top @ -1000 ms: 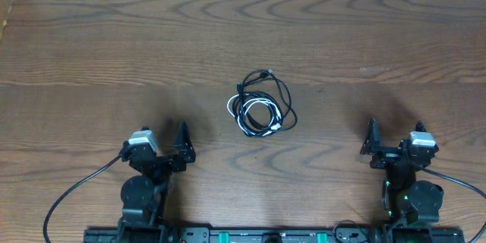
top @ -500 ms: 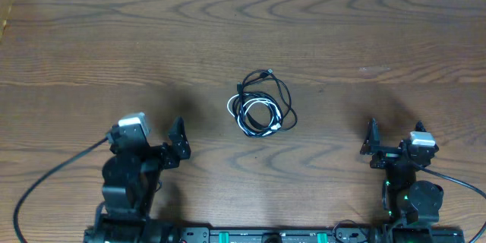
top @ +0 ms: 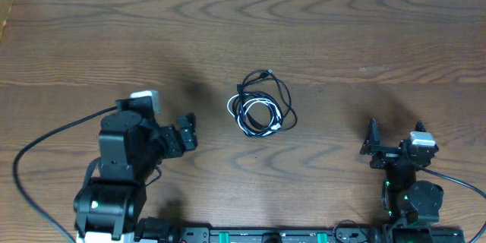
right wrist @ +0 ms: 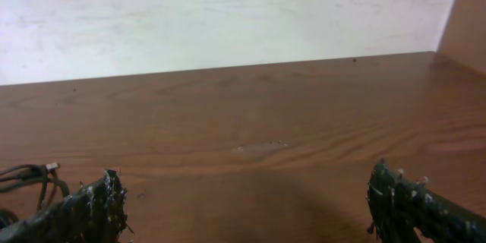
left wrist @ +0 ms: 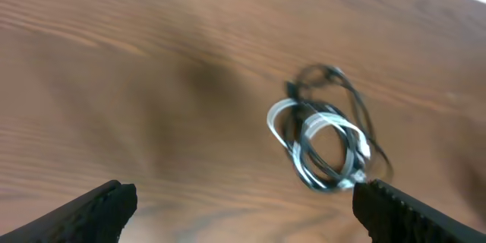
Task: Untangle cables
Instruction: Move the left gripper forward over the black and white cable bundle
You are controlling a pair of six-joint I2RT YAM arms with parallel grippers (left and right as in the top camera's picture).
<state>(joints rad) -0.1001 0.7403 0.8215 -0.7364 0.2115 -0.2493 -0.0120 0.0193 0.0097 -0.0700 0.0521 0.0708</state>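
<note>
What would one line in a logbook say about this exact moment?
cables: one tangled bundle, untouched | left gripper: open, short of bundle | right gripper: open, farther off

Cables (top: pixel 260 104) lie together at the centre of the desk (top: pixel 380 30). Left hand (top: pixel 189 131) is near them, to their left. Right hand (top: pixel 371 146) is well apart, to their right and nearer the front.

The cables (top: pixel 261 106) are black with one white strand. The surface (top: pixel 364 30) is dark brown with wavy wood grain. The left gripper (top: pixel 185 132) and right gripper (top: pixel 372 143) are black. The wall (right wrist: pixel 228 15) is off-white.
</note>
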